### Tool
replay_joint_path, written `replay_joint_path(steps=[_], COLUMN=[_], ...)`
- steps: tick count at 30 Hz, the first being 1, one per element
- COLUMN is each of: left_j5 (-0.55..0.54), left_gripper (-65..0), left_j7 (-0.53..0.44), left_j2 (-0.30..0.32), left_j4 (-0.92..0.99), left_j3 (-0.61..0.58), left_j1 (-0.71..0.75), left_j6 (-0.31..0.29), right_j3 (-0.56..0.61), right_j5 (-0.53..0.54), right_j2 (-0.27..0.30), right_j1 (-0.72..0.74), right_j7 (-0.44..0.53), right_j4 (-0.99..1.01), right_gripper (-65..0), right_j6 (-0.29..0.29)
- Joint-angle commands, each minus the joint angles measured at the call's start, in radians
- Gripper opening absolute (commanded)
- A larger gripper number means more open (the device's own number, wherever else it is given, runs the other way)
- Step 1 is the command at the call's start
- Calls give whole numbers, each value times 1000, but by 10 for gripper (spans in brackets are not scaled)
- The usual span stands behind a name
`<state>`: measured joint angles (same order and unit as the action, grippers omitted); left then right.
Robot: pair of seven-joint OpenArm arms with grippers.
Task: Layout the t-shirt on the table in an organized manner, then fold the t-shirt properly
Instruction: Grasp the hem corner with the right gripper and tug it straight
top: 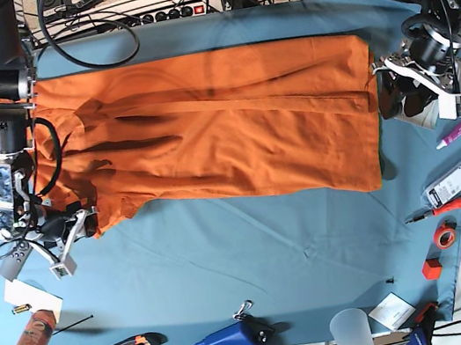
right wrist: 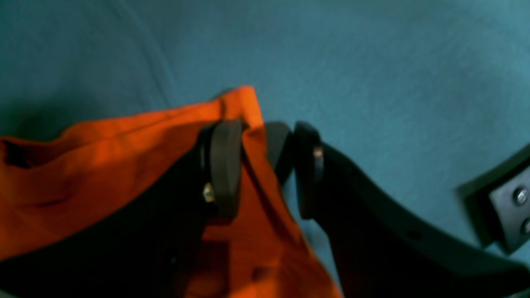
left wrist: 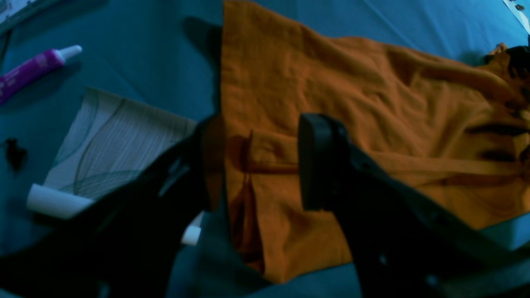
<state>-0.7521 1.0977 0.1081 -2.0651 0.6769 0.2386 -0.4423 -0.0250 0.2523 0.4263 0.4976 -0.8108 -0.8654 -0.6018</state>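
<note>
Judging progress, I see the plain orange soft-fabric t-shirt (top: 213,126) nearly flat across the teal-draped table (top: 254,258); folding remains. Left gripper (left wrist: 256,165) is part open over the hem; right gripper (right wrist: 265,165) straddles a corner, jaws apart.

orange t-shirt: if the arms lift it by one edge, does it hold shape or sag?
Likely floppy: the t-shirt already lies in creases and folds on the table, so a lifted edge should sag and drape. Probably light for its spread; it looks like thin fabric. Pushing would likely bunch it against the cloth-covered table rather than slide it whole.
</note>
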Motion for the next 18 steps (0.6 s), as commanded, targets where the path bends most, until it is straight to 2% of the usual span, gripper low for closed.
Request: replay_joint_path(steps=[1, 4, 7, 10, 12, 15, 18], left_j5=[-19, -19, -19, -18, 6, 112, 320], left_gripper=[-358, -358, -358, -358, -358, -358, -358], left_j7=[-25, -25, -36, -88, -93, -116, -215], left_j2=[9, 9, 8, 9, 9, 29, 97], left_j4=[-14, -14, -14, -14, -13, 11, 86], left_j3=[1, 1, 1, -8, -45, -174, -343], left_j1=[-5, -6, -6, -10, -27, -64, -135], left_j6=[-5, -5, -4, -5, -26, -68, -70], right_j3=[-3, -3, -3, -3, -3, -3, -3], right_j5=[-22, -42, -44, -43, -43, -43, -44], right_j2=[11, 14, 21, 23, 22, 22, 23], right_j1=[6, -9, -13, -15, -15, -15, -15], right_j7=[-14, -23, -57, -70, -77, -79, -81], right_j4=[-9, -9, -9, -9, -9, -10, -10], right_gripper=[-438, -438, -438, -438, -438, -438, -438], right_j6=[13, 42, 42, 42, 42, 42, 42])
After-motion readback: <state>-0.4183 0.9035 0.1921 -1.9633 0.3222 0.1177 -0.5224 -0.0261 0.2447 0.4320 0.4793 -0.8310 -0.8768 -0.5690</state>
